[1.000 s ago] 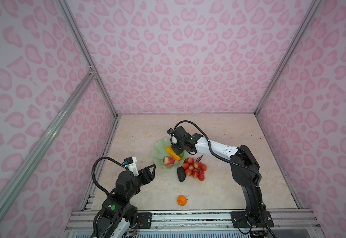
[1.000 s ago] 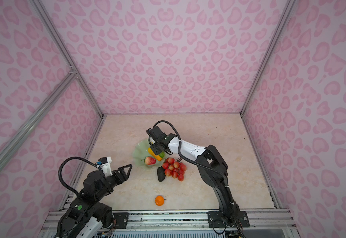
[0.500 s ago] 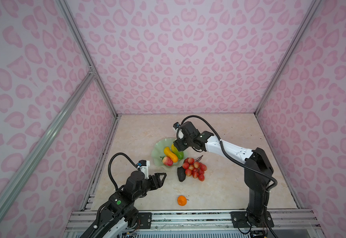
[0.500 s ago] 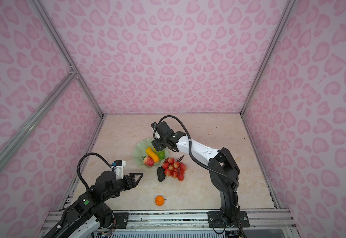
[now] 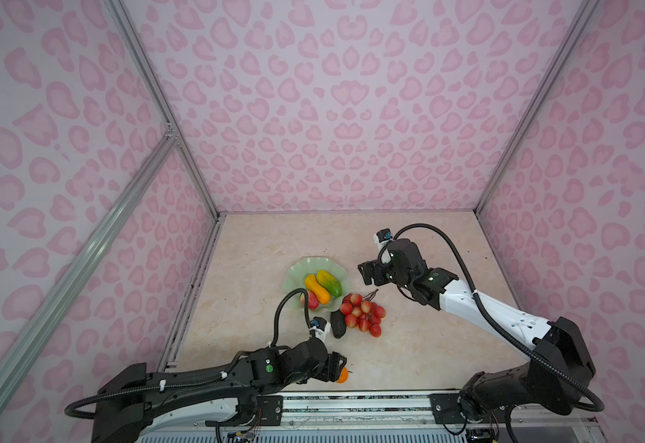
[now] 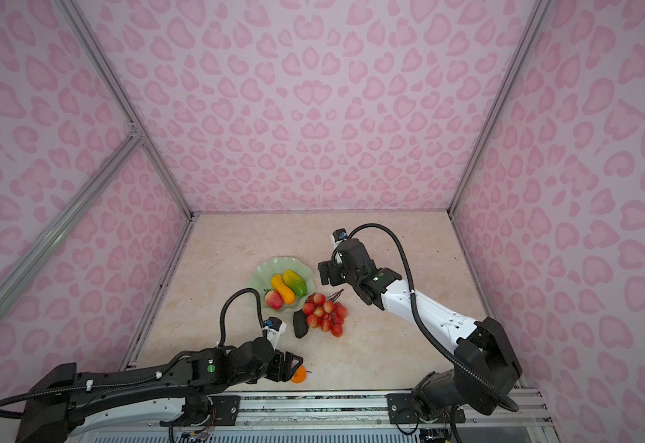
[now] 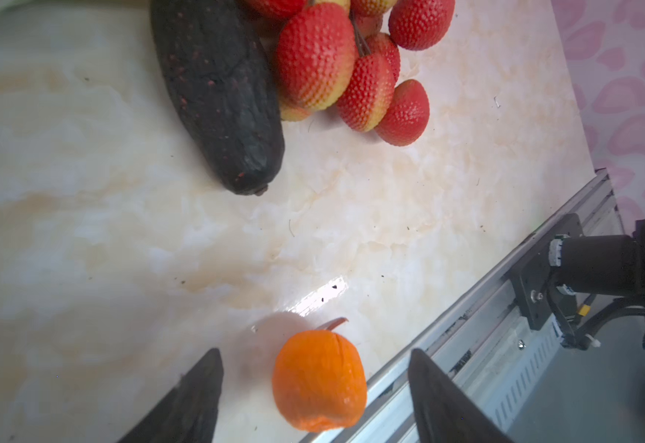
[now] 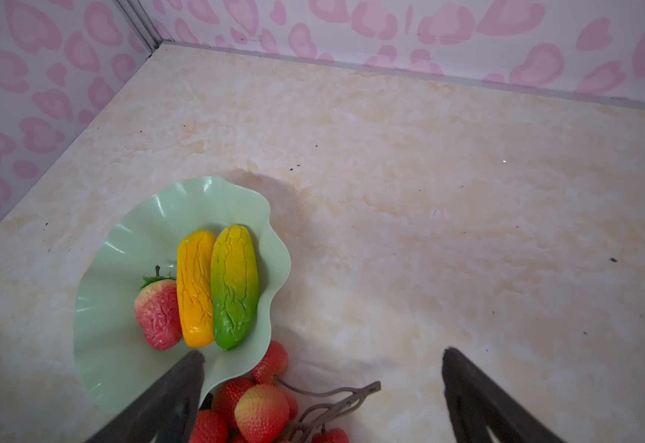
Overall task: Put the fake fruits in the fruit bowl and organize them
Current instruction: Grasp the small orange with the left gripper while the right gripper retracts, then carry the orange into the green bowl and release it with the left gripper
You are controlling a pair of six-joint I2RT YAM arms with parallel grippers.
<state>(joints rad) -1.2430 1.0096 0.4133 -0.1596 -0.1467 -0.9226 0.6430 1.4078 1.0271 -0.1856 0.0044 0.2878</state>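
Note:
The mint-green fruit bowl (image 5: 297, 269) (image 6: 264, 269) (image 8: 121, 245) holds a yellow-green oblong (image 5: 329, 283) (image 8: 234, 285), an orange-yellow gourd (image 5: 316, 288) (image 8: 195, 291) and a pink-red strawberry (image 5: 312, 300) (image 8: 158, 314). Outside its near rim lie the red berry cluster (image 5: 361, 313) (image 7: 351, 65) and the blackish avocado (image 5: 338, 324) (image 7: 217, 88). The small orange (image 5: 342, 376) (image 7: 319, 379) sits at the front edge. My left gripper (image 5: 338, 367) (image 7: 315, 351) is open, one finger on each side of the orange without touching it. My right gripper (image 5: 365, 273) (image 8: 324, 352) hangs open and empty, right of the bowl.
The aluminium front rail (image 7: 467, 345) runs right beside the orange. Pink patterned walls enclose the marble table (image 5: 409, 345) on three sides. The left arm's black cable (image 5: 286, 303) loops up in front of the bowl's near rim.
The right gripper has opened, left the yellow-green oblong in the bowl and drawn back to the right. The left arm has reached across the front until its fingers flank the orange.

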